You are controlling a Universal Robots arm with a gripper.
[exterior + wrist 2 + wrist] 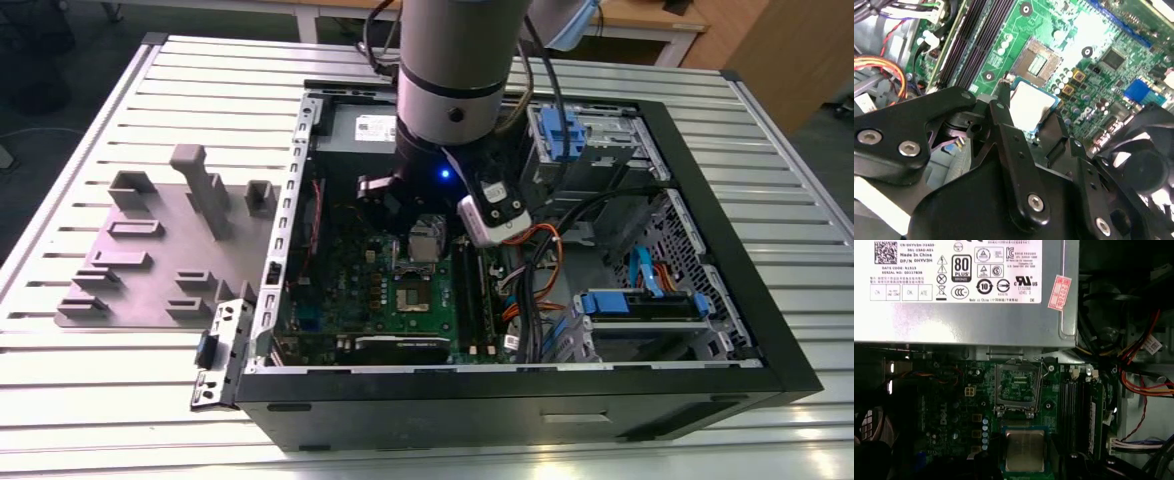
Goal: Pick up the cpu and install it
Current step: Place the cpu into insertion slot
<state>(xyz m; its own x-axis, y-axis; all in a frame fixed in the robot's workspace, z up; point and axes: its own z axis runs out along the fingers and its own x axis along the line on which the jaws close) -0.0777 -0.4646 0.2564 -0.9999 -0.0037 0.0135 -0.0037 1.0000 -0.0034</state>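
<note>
Cpu (pixel 1024 450): flat square, matte silvery-grey metal top

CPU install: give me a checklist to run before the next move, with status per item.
1. Grip: ok. The cpu sits between the fingers of the tool in the second wrist view.
2. Socket free: ok. The socket shows bare contacts, with nothing seated in it.
3. Cpu seated: not ok. Both wrist views show it apart from the socket.
4. Corner orientation against the socket: cannot tell.
5. Cables: ok. The orange cables lie on the far side of the memory slots from the socket.
</note>
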